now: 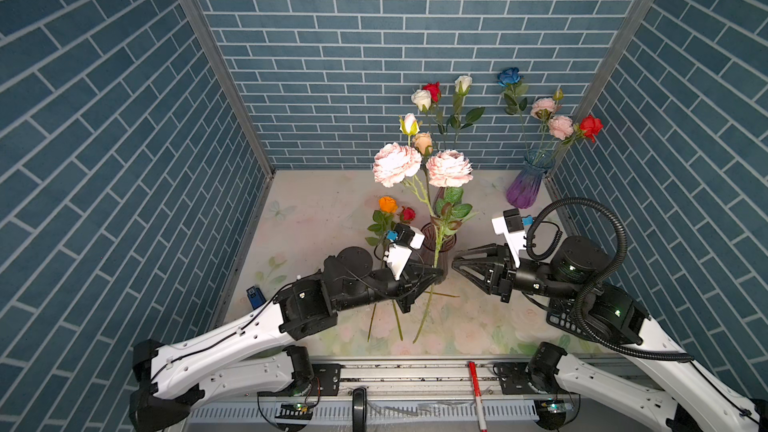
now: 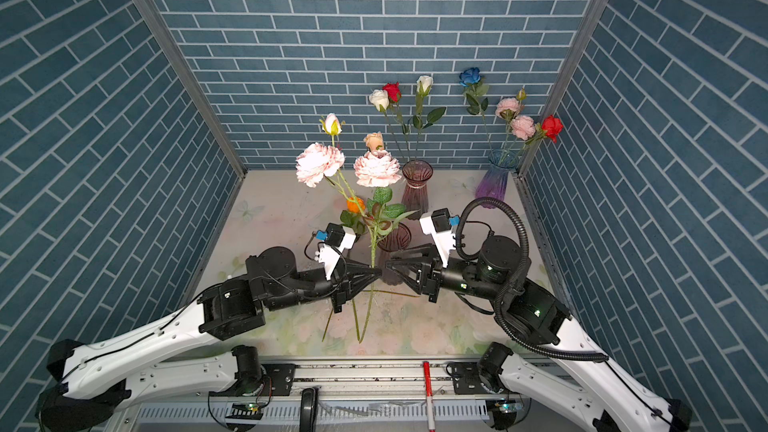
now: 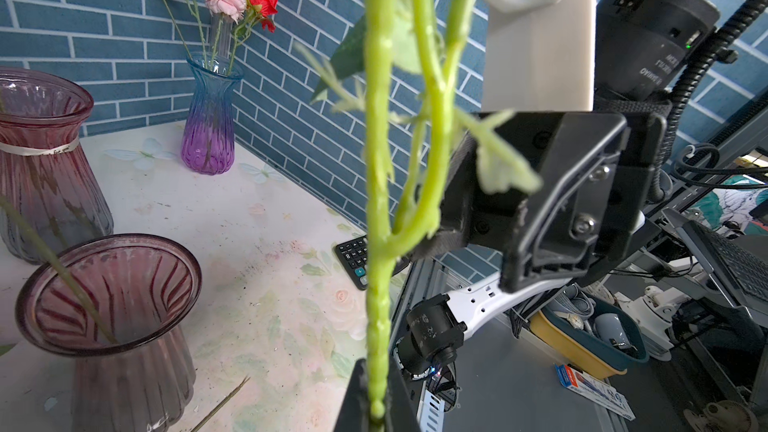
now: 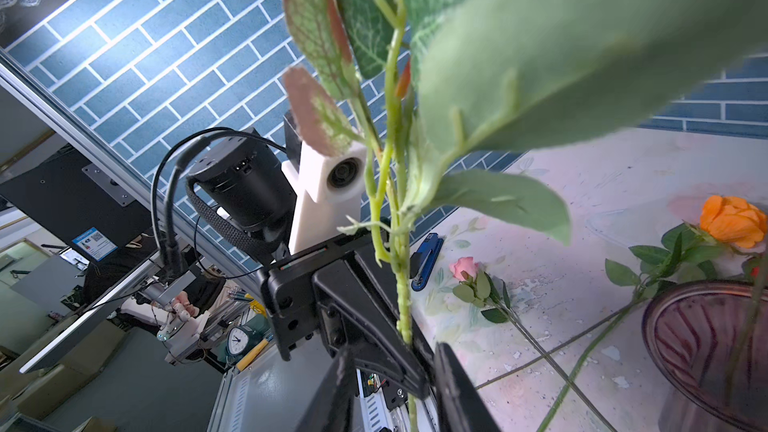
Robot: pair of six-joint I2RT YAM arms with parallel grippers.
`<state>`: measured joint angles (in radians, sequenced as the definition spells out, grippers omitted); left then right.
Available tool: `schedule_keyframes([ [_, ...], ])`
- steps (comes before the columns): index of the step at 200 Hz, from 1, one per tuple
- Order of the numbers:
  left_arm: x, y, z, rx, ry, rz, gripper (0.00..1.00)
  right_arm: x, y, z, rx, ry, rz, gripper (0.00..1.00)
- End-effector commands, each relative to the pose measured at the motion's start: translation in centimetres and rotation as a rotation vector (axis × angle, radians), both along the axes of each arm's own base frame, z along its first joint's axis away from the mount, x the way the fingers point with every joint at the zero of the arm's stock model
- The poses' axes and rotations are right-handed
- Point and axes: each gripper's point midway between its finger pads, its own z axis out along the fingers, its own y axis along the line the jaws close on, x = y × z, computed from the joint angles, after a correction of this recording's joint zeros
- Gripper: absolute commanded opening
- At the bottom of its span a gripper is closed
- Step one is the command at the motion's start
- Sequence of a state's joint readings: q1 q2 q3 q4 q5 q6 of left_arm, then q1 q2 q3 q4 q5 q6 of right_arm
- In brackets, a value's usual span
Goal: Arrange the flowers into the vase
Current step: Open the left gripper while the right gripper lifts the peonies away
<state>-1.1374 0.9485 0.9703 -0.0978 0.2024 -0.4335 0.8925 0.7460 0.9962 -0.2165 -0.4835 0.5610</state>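
Centre of both top views | left gripper [image 1: 437, 273] clamped on upright pink peony stem [image 1: 436, 254] beside maroon vase [image 1: 428, 229] | right gripper [image 1: 456, 262] jaws apart, just right of stem | orange rose [image 1: 388, 204] left of vase

The floral-print counter [image 1: 324, 209] carries, in both top views, a purple-blue vase [image 1: 524, 189] upper right, a tall mauve vase [image 2: 417, 187] and a wide-mouthed mauve vase [image 2: 395, 241] mid-frame. A blue stapler [image 1: 255, 297] sits left, a calculator [image 1: 559, 320] right, and loose flowers [image 1: 388, 204] lie centre.
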Motion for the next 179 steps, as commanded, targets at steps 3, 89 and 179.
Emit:
schedule_keyframes([
  [3,-0.3,-0.6,1.0,-0.025,-0.003,-0.024,0.00,0.1,1.2,0.8,0.035,-0.001,0.038,0.33],
  [89,-0.5,-1.4,0.5,-0.023,0.005,-0.041,0.00,0.3,1.8,1.4,0.046,-0.012,0.055,0.13],
  [179,1.5,4.2,-3.4,0.092,-0.003,0.194,0.68,5.0,-3.3,4.0,-0.168,-0.154,-0.344,0.00],
])
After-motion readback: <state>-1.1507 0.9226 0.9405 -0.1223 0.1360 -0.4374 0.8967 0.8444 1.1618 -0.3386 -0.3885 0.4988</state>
